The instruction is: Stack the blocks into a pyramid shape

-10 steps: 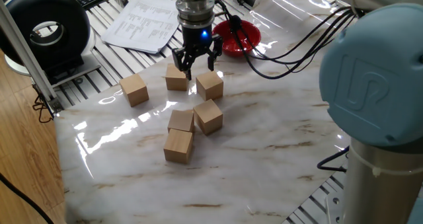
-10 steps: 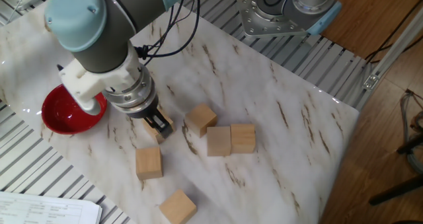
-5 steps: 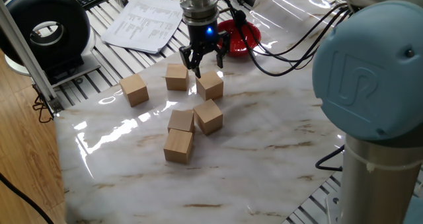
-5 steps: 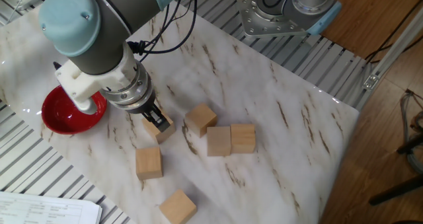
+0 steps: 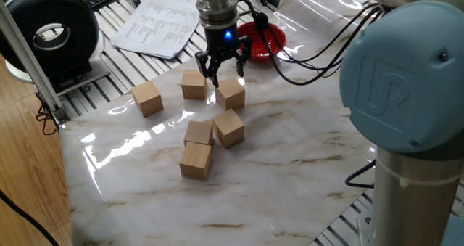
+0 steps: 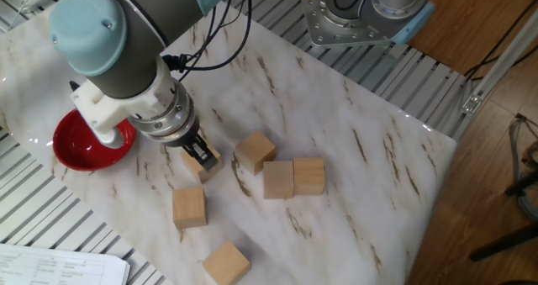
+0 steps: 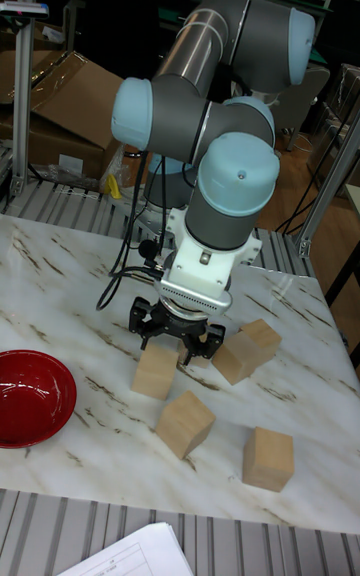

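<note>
Six light-tan wooden blocks lie on the marble table, none stacked. One block point(image 5: 230, 94) point(image 6: 208, 163) point(image 7: 156, 372) sits nearest the red bowl, and my gripper point(image 5: 223, 72) point(image 6: 198, 151) point(image 7: 179, 341) hangs open just over it, fingers spread to either side of its top. Another block point(image 5: 193, 84) point(image 6: 189, 207) lies close beside it. A third point(image 5: 147, 98) point(image 6: 225, 262) sits alone towards the table edge. Three more point(image 5: 228, 127) point(image 5: 199, 132) point(image 5: 196, 160) cluster in the middle. In the tall fixed view the arm hides some blocks.
The red bowl point(image 5: 262, 40) point(image 6: 82, 142) point(image 7: 30, 396) stands just behind the gripper. Black cables point(image 5: 312, 57) trail across the table by the bowl. Papers point(image 5: 156, 25) and a black round device point(image 5: 51, 32) lie beyond the marble's edge on the slatted frame.
The gripper has shifted slightly towards the red bowl, and still hangs over the block nearest it. It stays open. No block has moved.
</note>
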{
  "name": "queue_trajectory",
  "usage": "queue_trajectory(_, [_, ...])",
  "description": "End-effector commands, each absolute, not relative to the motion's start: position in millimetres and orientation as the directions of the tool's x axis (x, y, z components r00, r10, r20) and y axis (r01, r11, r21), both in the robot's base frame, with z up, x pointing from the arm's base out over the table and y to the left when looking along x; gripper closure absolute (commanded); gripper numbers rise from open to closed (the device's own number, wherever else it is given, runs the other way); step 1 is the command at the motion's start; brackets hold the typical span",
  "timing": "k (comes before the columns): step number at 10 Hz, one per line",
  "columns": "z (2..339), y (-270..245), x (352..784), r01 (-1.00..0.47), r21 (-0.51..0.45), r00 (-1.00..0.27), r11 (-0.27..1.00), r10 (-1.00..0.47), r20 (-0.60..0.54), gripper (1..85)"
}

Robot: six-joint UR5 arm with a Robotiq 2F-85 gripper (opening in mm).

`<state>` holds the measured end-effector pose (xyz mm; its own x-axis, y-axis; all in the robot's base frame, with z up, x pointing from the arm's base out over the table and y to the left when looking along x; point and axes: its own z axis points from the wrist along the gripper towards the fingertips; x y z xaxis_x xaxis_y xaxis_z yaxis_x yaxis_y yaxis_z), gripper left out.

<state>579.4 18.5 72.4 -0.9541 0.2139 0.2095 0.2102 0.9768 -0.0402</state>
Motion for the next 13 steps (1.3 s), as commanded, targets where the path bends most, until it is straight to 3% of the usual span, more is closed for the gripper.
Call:
queue_trajectory(1, [68, 17, 583, 0.205, -0.039, -0.957, 0.978, 0.209, 0.203, 20.7])
queue_trajectory(11, [51, 10, 585, 0.188, -0.015, -0.967, 0.982, 0.188, 0.173, 22.7])
queue_trajectory(13, [51, 8, 583, 0.166, -0.016, -0.970, 0.986, 0.166, 0.179, 19.7])
